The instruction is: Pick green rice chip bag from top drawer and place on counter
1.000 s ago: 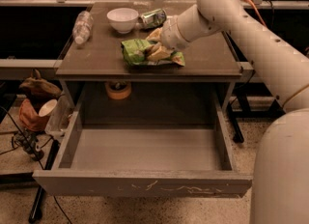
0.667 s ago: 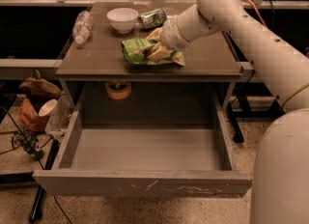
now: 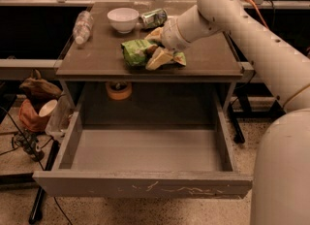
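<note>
White arm [image 3: 252, 30] reaches in from the right of my view and ends over the middle of the counter [image 3: 97, 59].

Drawer [image 3: 145, 185]: pulled fully out below the counter. I see bare floor inside it and only a roll of tape lying at the back left.

Counter: carries all the loose items but the tape. The bag [image 3: 133, 52] lies flat on it, near the front edge and roughly central, so the bag is out of the drawer and on the target surface.

Gripper [image 3: 149, 51]: at the right end of the bag, low over the counter and in contact with the bag or very nearly so. It has let go of the bag.

Other items, all behind the bag: a white bowl [image 3: 122, 19]; a clear bottle [image 3: 82, 26] lying on its side at the left edge; a green can [image 3: 154, 18] on its side just beside the bowl. A roll of tape [image 3: 118, 89] sits in the drawer under the counter.

Assessment: the step in hand is the placement, at or near its end. The next move, as I judge it, calls for a straight lift clear. That lift must not drag the bag toward the front edge or sweep back into the can.
</note>
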You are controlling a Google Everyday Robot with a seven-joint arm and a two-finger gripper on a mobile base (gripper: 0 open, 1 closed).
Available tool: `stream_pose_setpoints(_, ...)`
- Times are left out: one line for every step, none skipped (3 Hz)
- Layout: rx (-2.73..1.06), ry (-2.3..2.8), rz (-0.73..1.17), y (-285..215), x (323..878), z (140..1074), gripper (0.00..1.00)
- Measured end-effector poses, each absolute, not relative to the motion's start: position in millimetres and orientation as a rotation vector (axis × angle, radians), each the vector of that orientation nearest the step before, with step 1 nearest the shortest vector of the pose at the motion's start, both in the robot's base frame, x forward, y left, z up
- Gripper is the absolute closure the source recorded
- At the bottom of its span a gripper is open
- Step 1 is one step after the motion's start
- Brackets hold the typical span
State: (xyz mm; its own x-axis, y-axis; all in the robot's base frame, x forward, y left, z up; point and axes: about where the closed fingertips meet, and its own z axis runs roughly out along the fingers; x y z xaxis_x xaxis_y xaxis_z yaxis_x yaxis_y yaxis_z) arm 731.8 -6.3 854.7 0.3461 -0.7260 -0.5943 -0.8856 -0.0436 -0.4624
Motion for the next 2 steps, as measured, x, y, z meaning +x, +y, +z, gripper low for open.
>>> stream_pose_setpoints(-1.809, 1.424, 0.251, -6.2, 731.8, 854.7, 0.00)
stream_pose_setpoints(-1.809, 1.424, 0.251, -6.2, 731.8, 854.7, 0.00)
